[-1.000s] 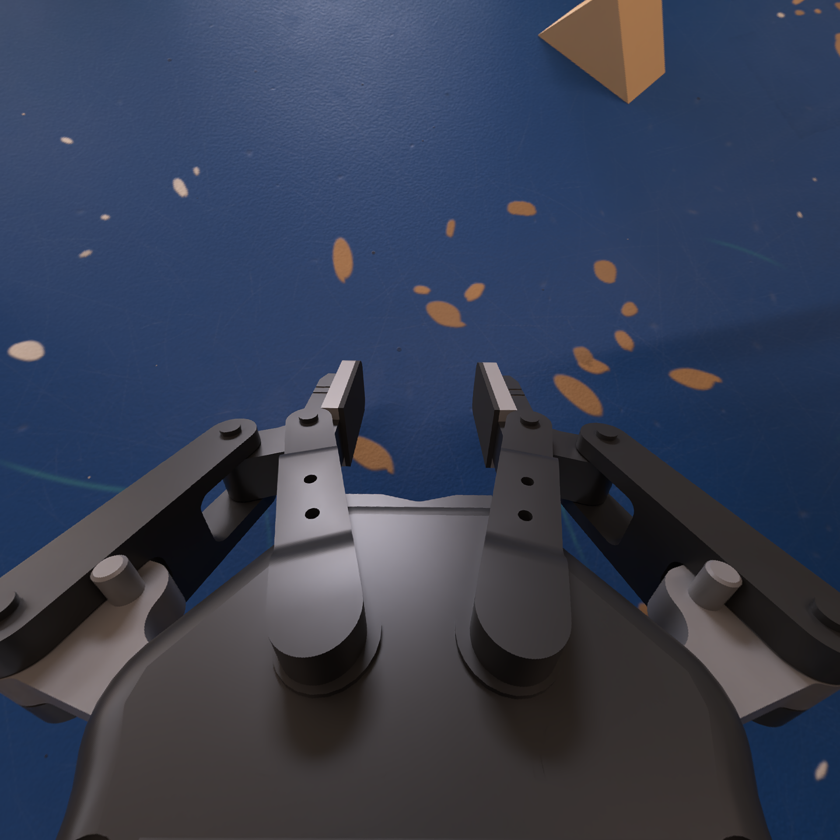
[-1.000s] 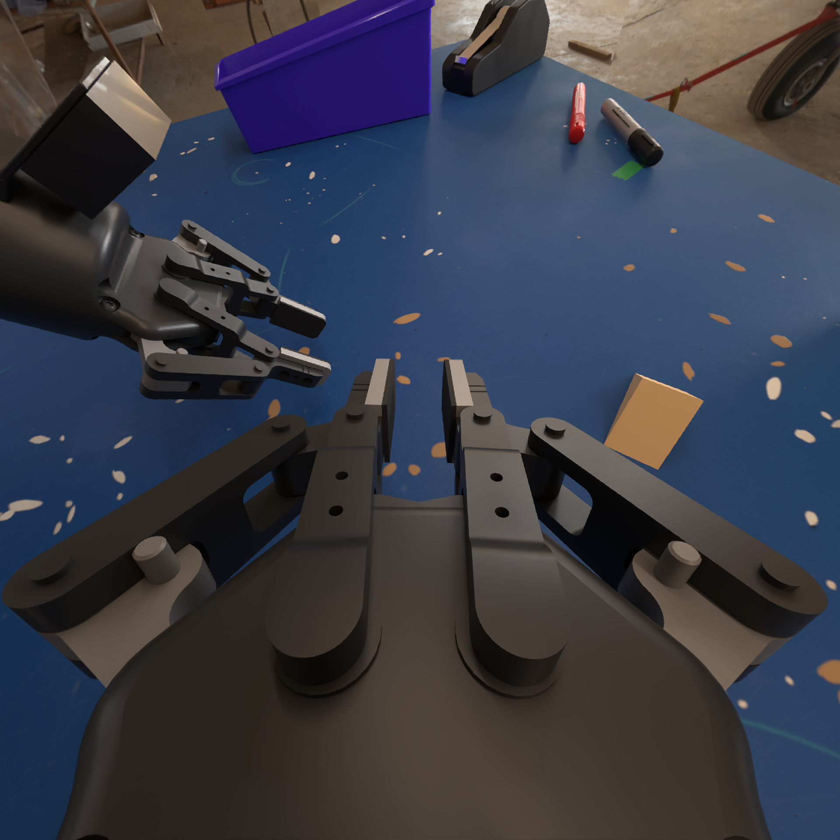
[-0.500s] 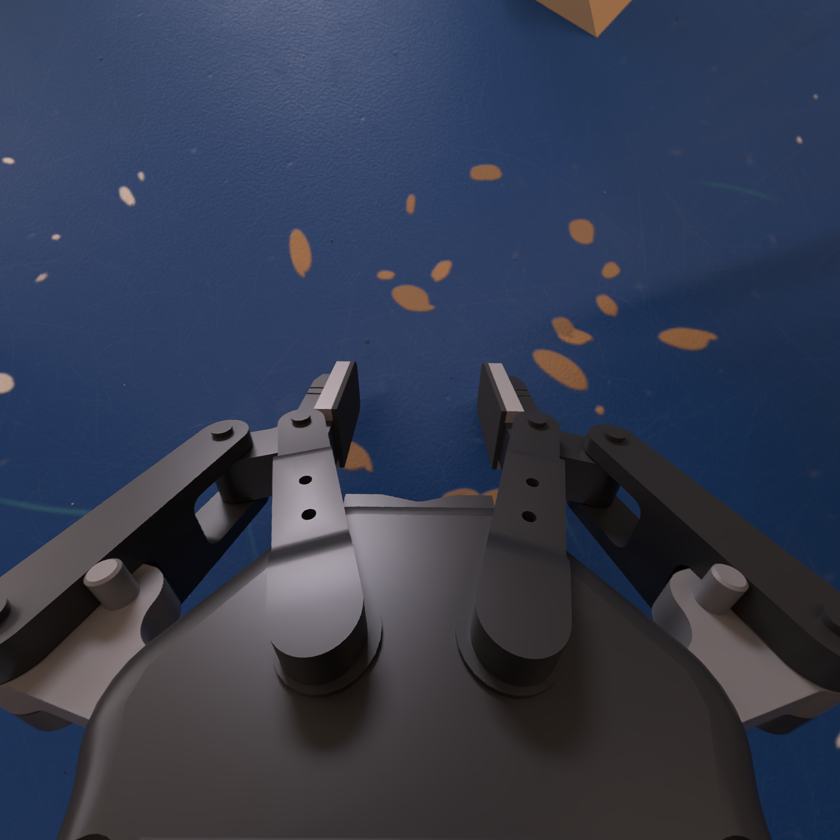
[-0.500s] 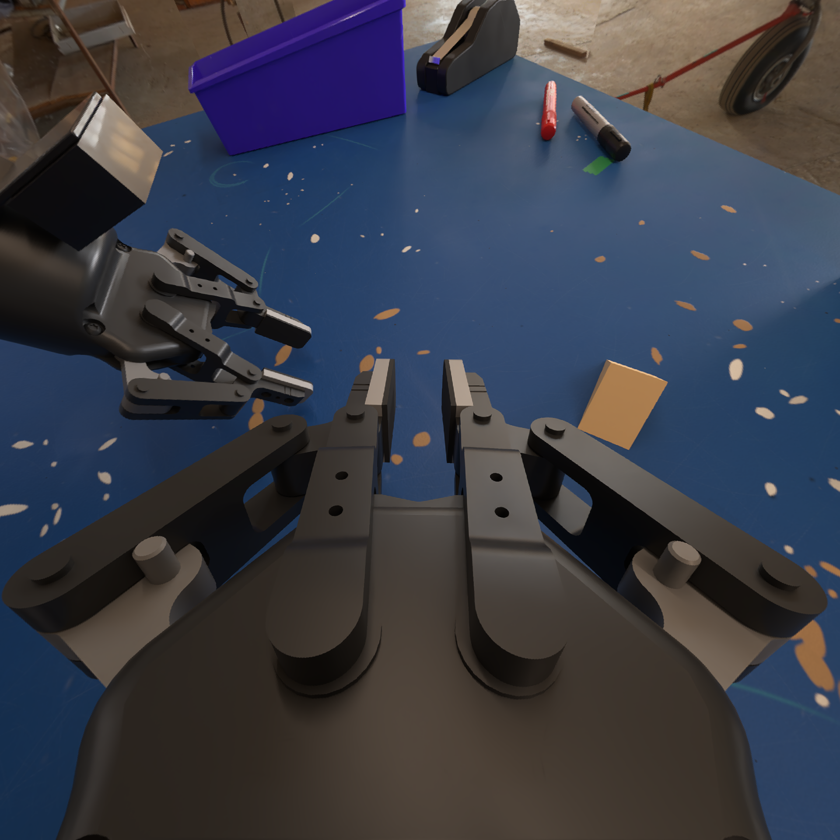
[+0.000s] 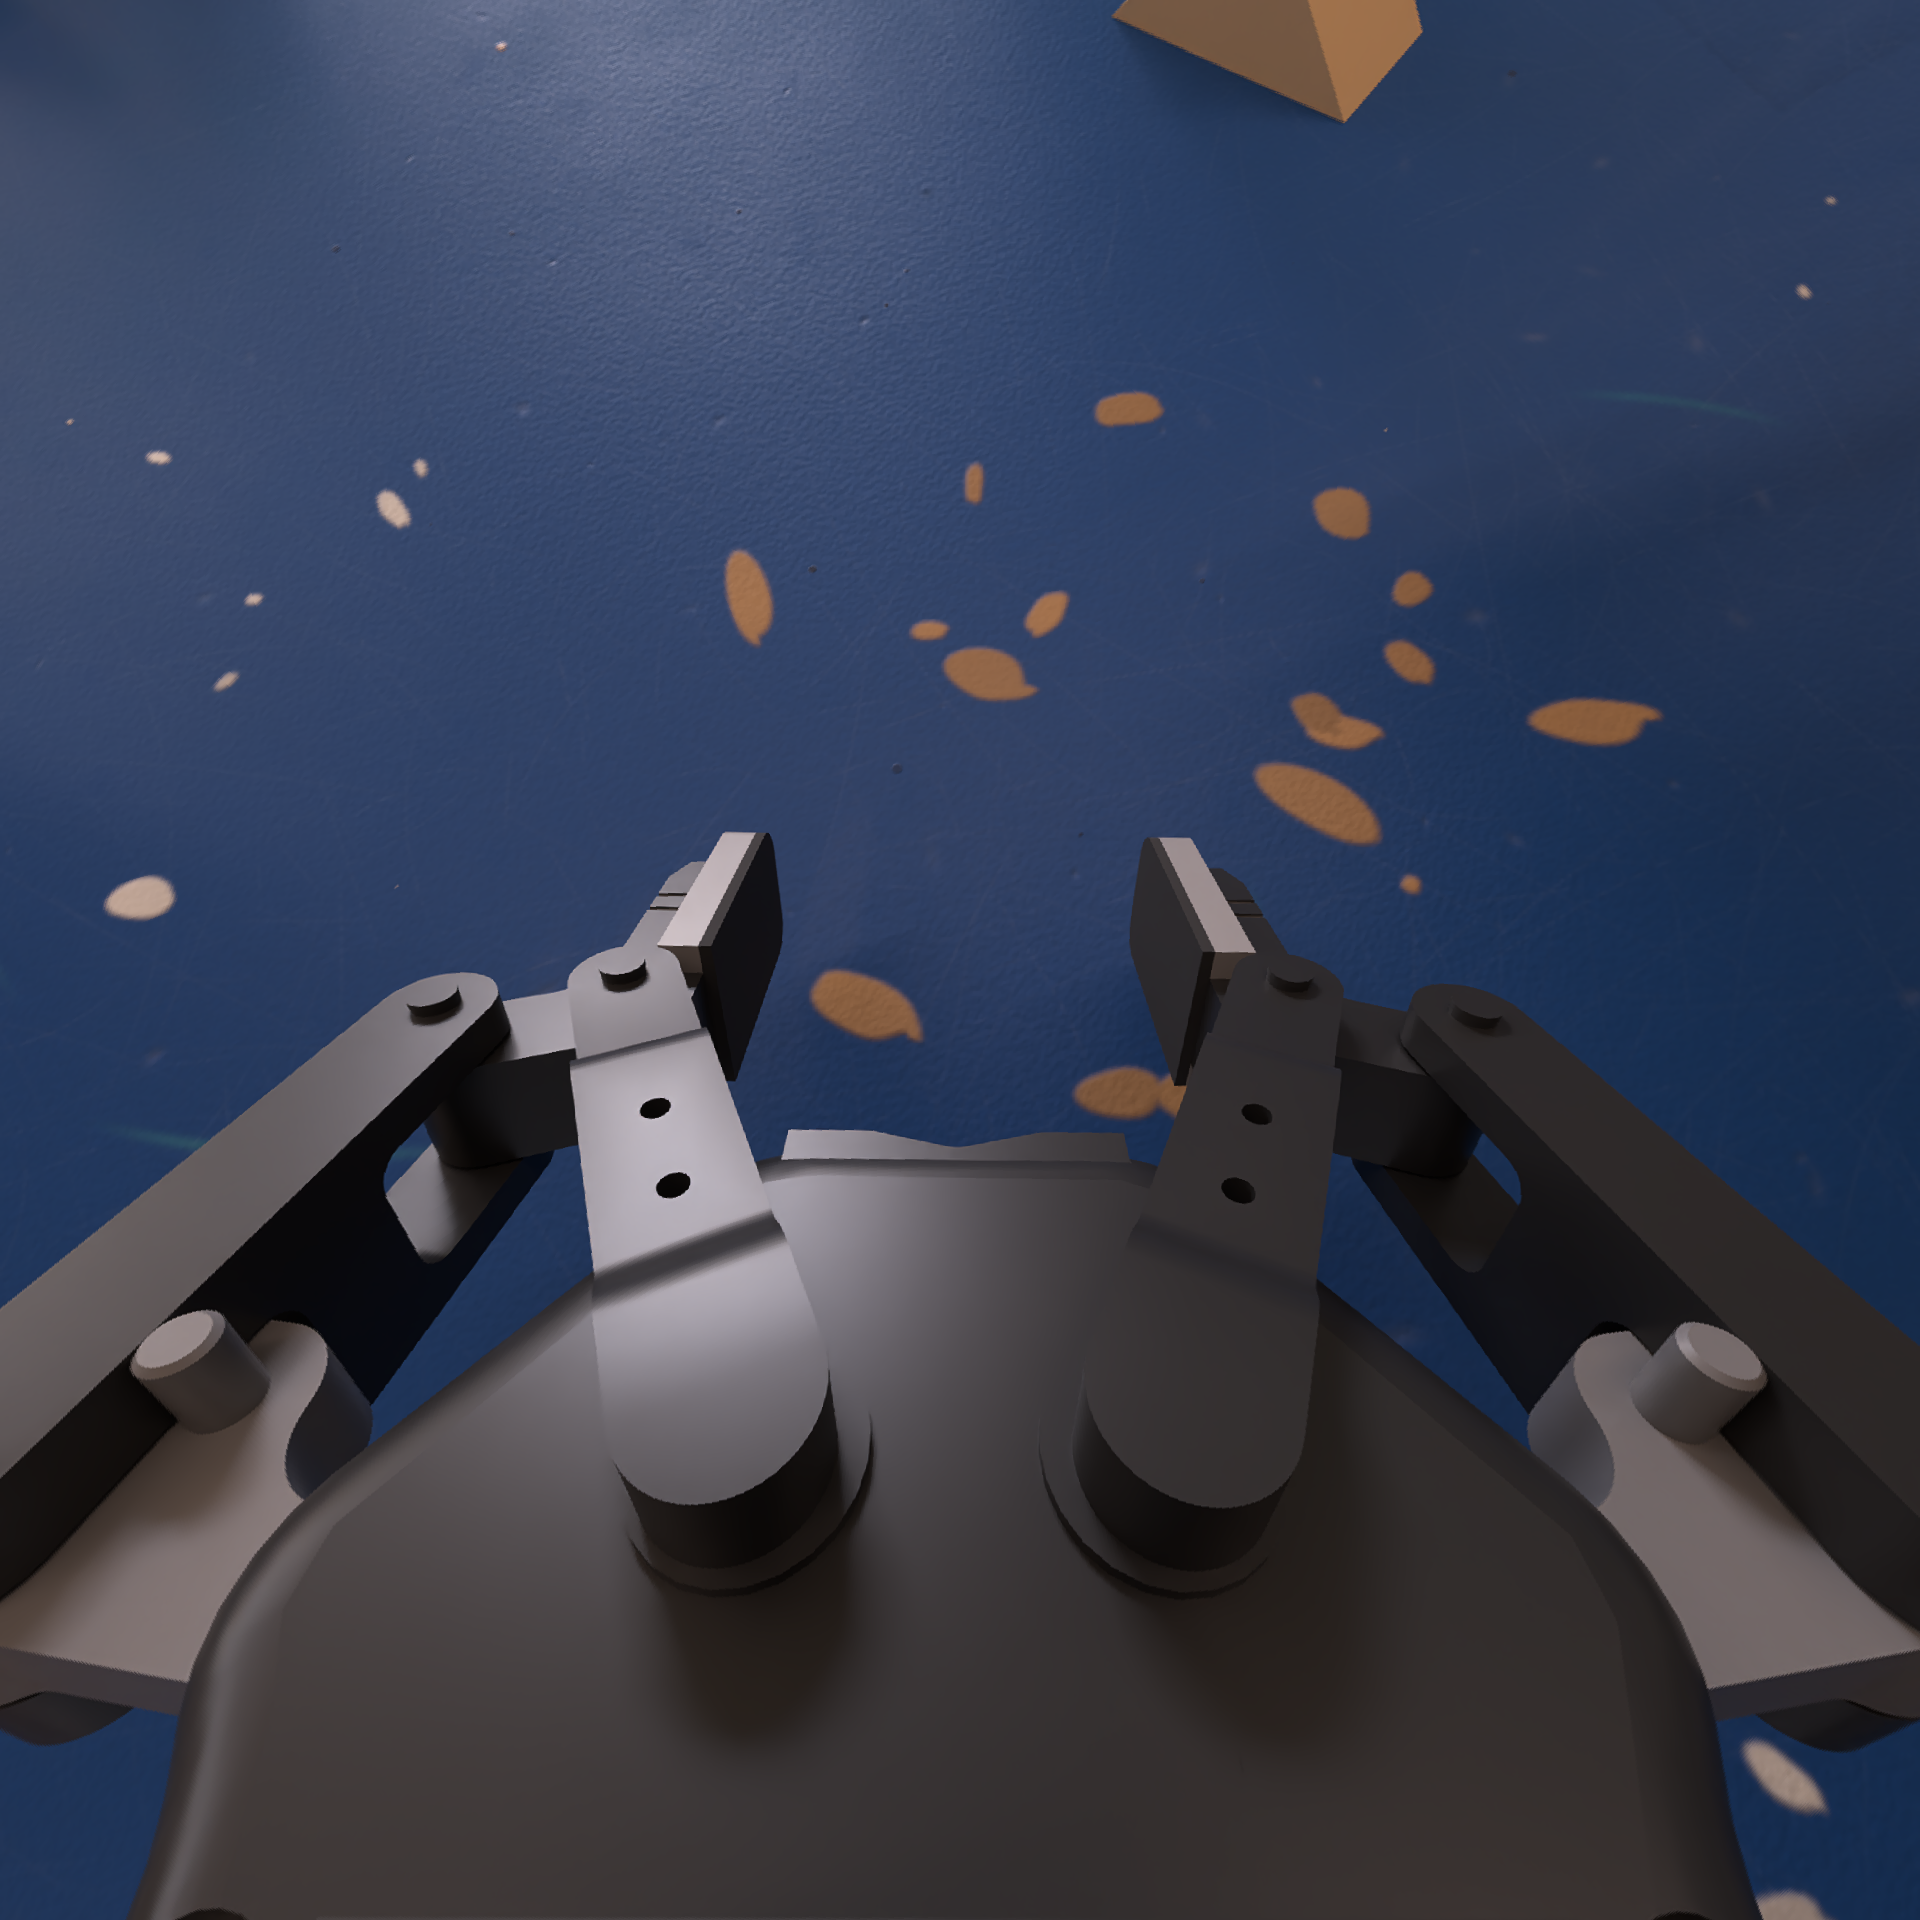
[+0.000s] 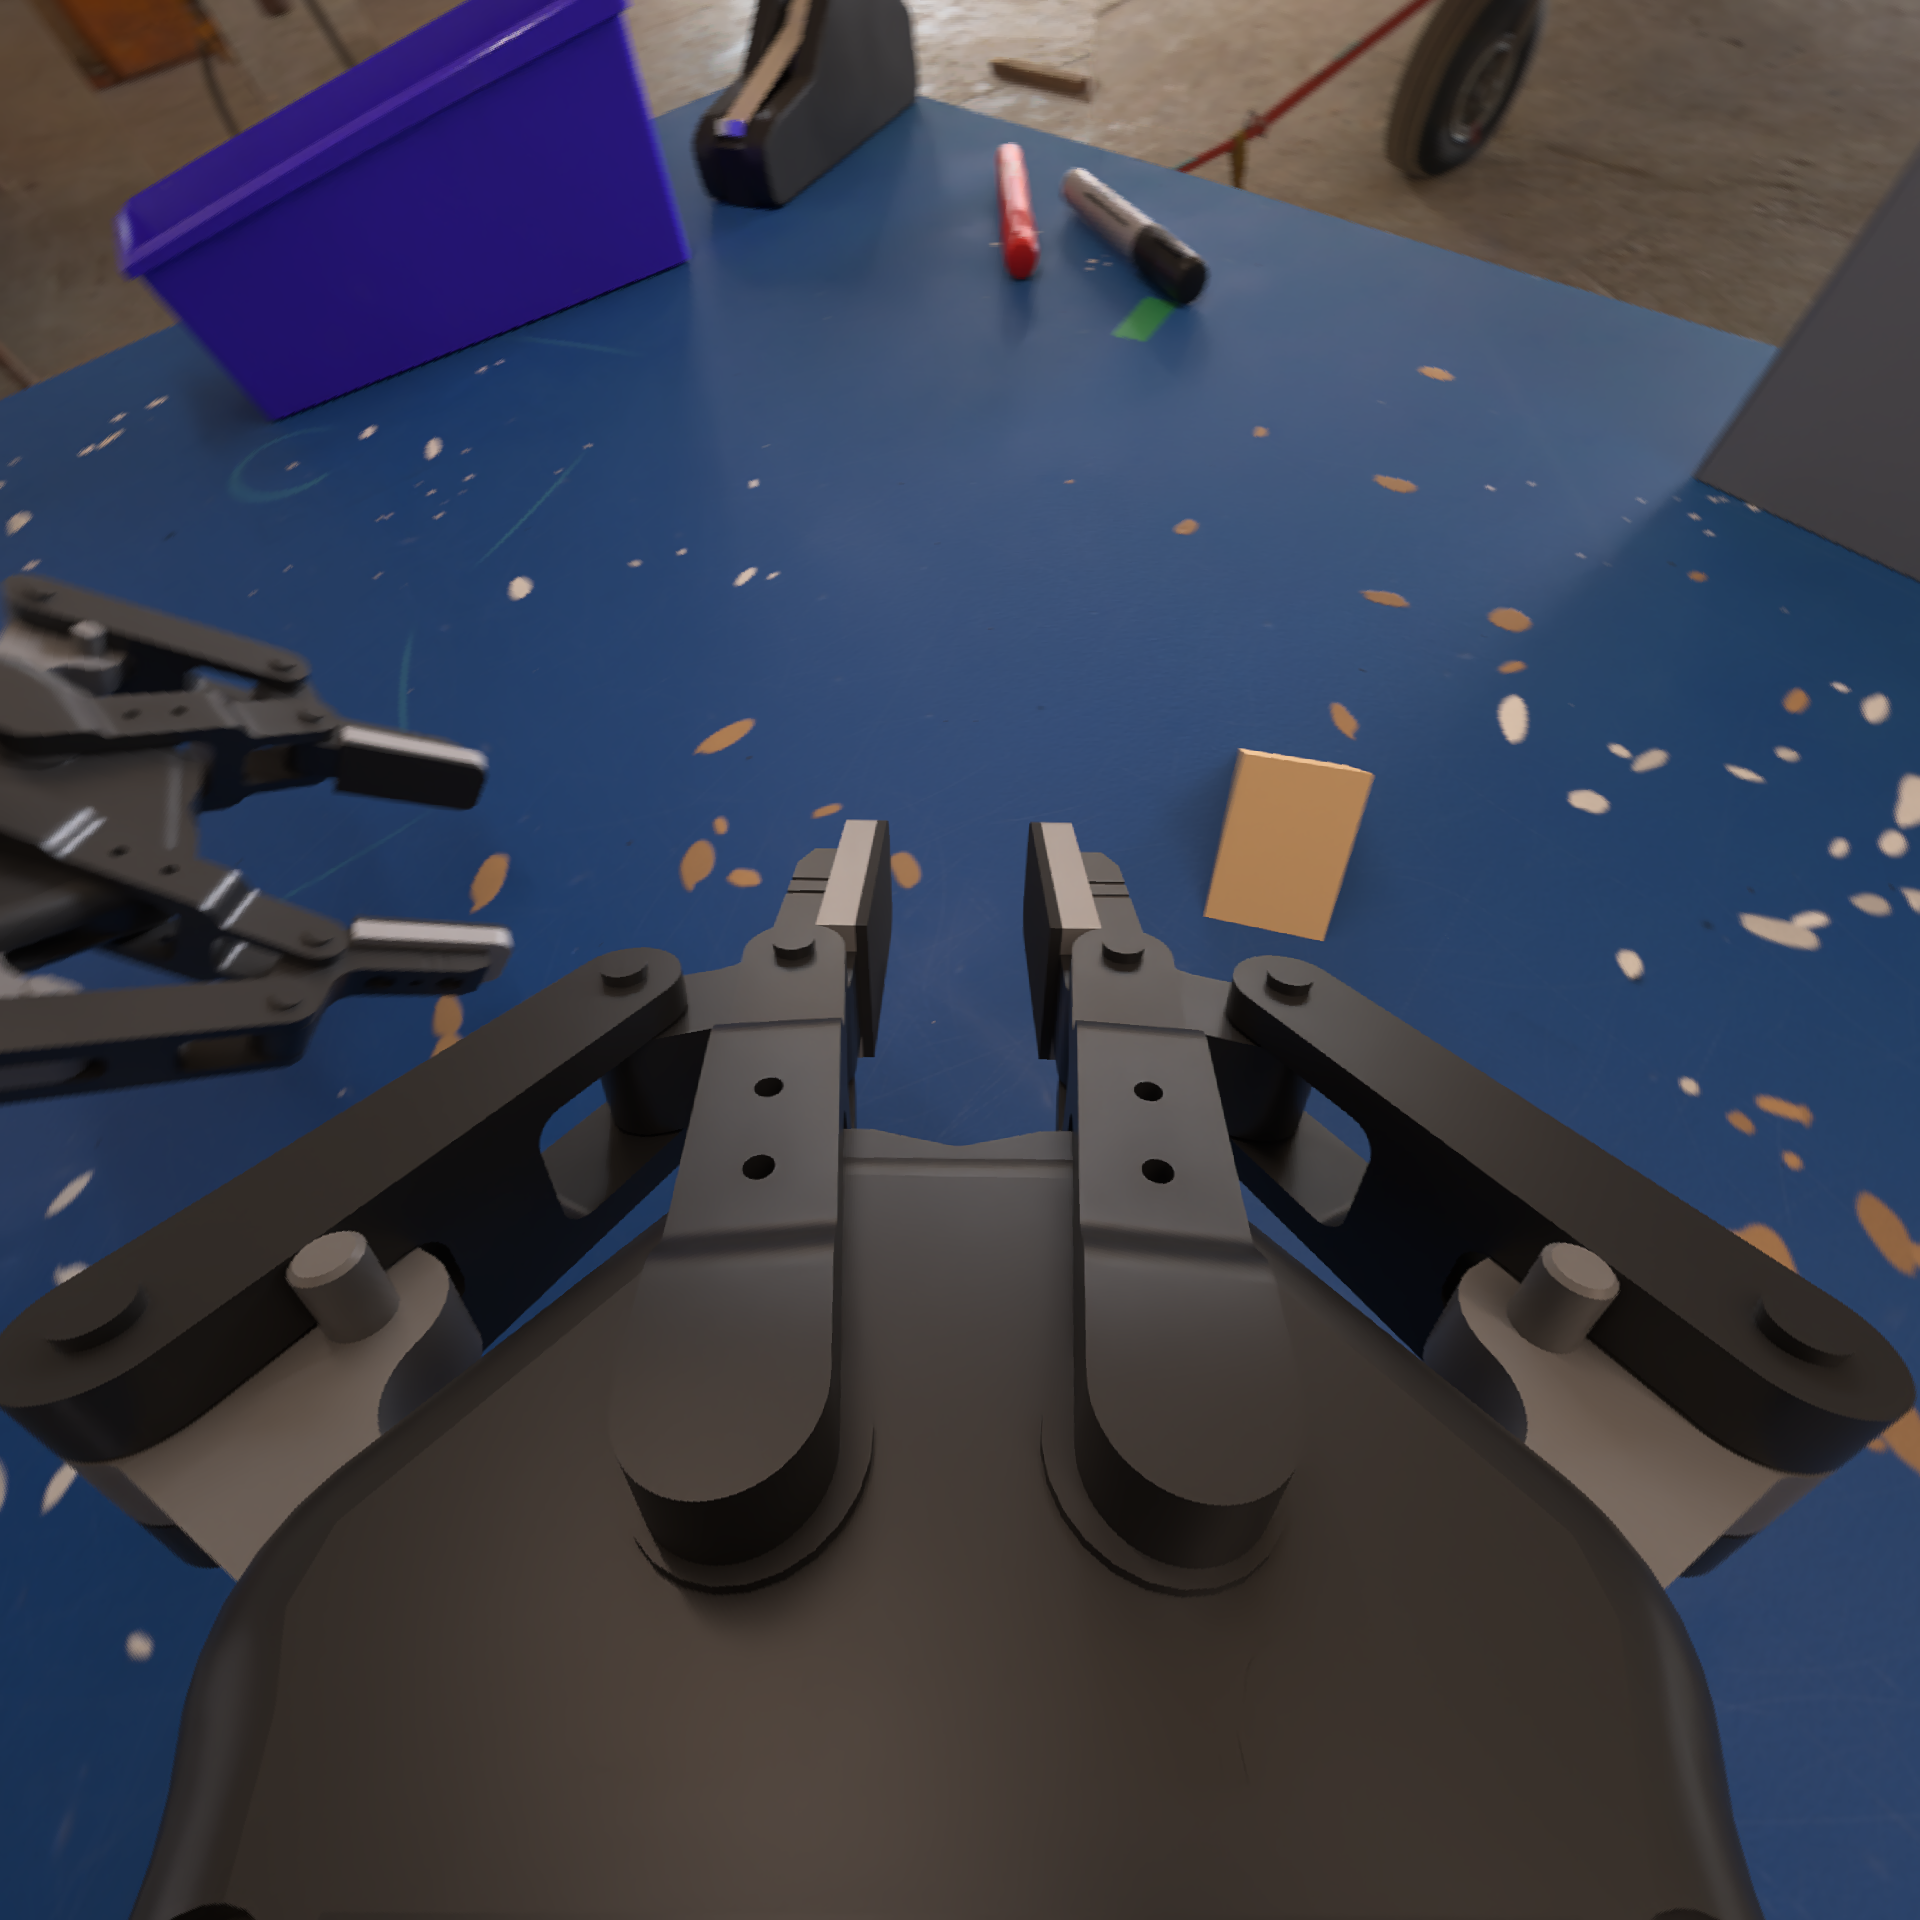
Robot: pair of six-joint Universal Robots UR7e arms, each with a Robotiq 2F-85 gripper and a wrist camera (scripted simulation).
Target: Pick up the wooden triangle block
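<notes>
The wooden triangle block (image 6: 1286, 854) lies on the blue table (image 6: 935, 582), just right of and beyond my right gripper (image 6: 956, 883). The right gripper is open and empty, with a moderate gap between its fingers. In the left wrist view the block (image 5: 1288, 47) shows at the top edge, far ahead and to the right of my left gripper (image 5: 954, 914). The left gripper is open wide and empty above the table. It also shows at the left of the right wrist view (image 6: 416, 852).
A purple bin (image 6: 405, 208) stands at the far left. A black tape dispenser (image 6: 800, 94), a red marker (image 6: 1016, 208) and a black-capped marker (image 6: 1132, 234) lie at the far edge. A dark panel (image 6: 1839, 395) rises at the right. The table has paint chips.
The left gripper's fingers have spread wider. The right wrist view has swung right, so the block now sits nearer its fingers and the left gripper lies farther left.
</notes>
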